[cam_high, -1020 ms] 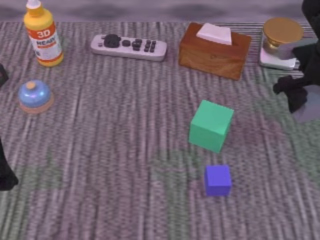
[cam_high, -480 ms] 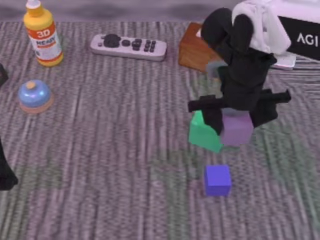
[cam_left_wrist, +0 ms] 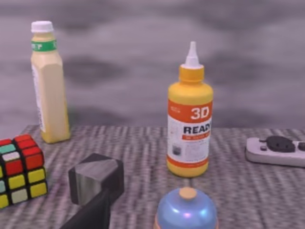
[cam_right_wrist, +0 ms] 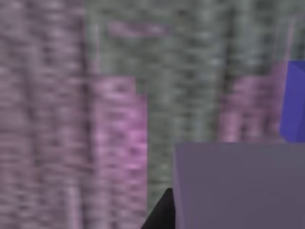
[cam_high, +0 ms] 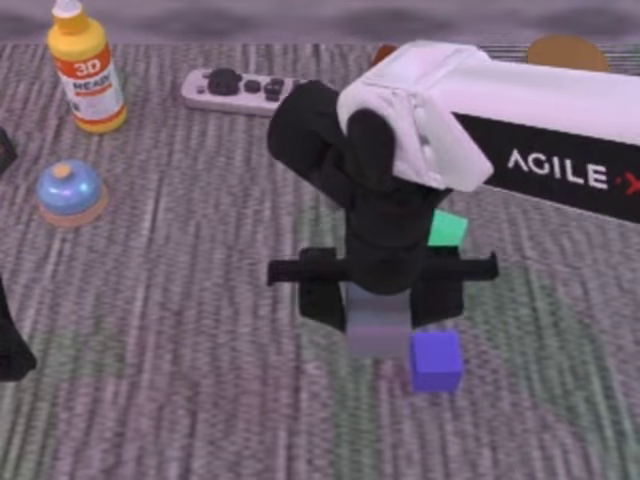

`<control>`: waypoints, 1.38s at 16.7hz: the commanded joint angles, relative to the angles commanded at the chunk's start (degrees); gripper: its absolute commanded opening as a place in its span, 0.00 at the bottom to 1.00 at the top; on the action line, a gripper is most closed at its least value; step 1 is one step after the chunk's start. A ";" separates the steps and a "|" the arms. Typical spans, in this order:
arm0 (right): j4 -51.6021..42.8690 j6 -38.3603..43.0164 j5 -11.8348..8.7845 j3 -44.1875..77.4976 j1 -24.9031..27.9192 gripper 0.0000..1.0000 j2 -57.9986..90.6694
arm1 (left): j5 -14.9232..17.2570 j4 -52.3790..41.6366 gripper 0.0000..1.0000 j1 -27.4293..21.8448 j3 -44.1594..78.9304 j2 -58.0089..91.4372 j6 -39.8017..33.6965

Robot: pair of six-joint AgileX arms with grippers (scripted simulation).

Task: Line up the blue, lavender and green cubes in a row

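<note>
My right gripper (cam_high: 378, 308) is shut on the lavender cube (cam_high: 378, 328), with a black finger on either side of it. The cube is low over the table, just left of the blue cube (cam_high: 436, 362) and very near it. Whether it rests on the cloth I cannot tell. Only a corner of the green cube (cam_high: 447, 228) shows behind the arm. In the right wrist view the lavender cube (cam_right_wrist: 238, 186) fills the near corner, with the blue cube (cam_right_wrist: 294, 102) at the edge. My left arm (cam_high: 12, 345) is parked at the table's left edge.
Along the back stand a yellow glue bottle (cam_high: 87, 70), a remote (cam_high: 235, 88) and a gold-topped object (cam_high: 565, 50). A blue bell (cam_high: 69, 190) sits at the left. The left wrist view adds a puzzle cube (cam_left_wrist: 16, 169) and a cream bottle (cam_left_wrist: 47, 86).
The right arm has swung in from the right carrying the lavender cube, moving left and toward the front. It has gone from beside the green cube to just left of the blue one.
</note>
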 joint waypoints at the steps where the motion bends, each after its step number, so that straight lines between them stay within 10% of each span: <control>1: 0.01 0.18 0.01 -0.02 0.17 0.00 -0.06 | 0.00 0.00 1.00 0.00 0.00 0.00 0.00; 17: 14.21 0.46 0.05 -9.76 0.38 0.00 4.40 | 0.00 0.00 1.00 0.00 0.00 0.00 0.00; 23: 14.21 0.46 0.05 -9.76 0.38 0.45 4.40 | 0.00 0.00 1.00 0.00 0.00 0.00 0.00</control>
